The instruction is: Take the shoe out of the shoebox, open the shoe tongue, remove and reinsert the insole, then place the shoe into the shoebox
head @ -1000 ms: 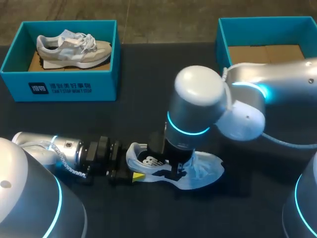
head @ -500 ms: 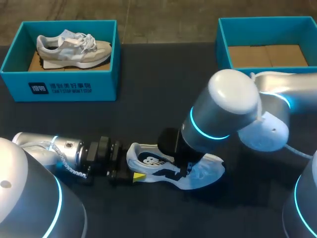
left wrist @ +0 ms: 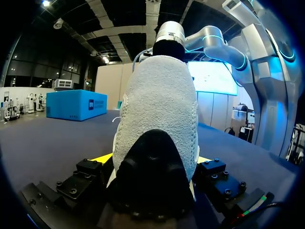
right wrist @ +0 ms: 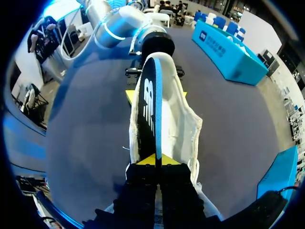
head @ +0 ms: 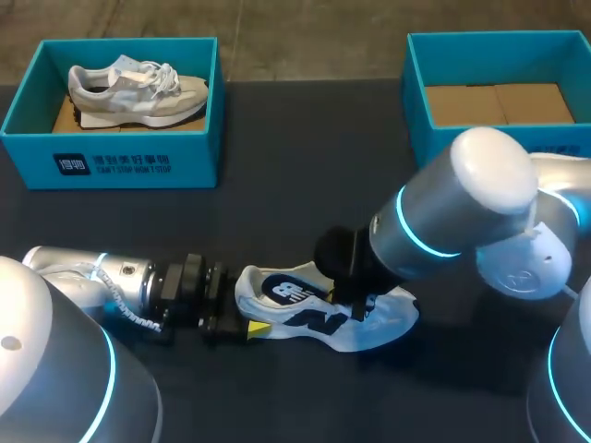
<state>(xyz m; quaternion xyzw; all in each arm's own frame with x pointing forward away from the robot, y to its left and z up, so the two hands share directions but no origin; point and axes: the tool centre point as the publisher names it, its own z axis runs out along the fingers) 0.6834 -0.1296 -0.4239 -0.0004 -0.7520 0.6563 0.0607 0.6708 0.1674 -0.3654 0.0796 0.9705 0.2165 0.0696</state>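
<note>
- The shoe (head: 374, 318) lies on the table (head: 277, 194) near its middle, well apart from both boxes, with its heel toward the left arm.
- The insole (right wrist: 148, 100) stands on edge, partly risen from the shoe's opening. Its far end appears to sit inside at the heel.
- The right gripper (right wrist: 153, 161) pinches the insole's near end between its yellow tips.
- The left gripper (left wrist: 152, 160) is clamped on the heel from both sides and braces the shoe.
- Recommended: draw the insole up and out of the shoe's opening. Pull steadily so that it does not fold or slip from the pinch.
- Hold the heel clamp firm; if the shoe lifts or slides, the pull is wasted.
- The empty box (head: 417, 92) is the likely destination. The other box (head: 120, 161) holds a second shoe (head: 138, 90).
</note>
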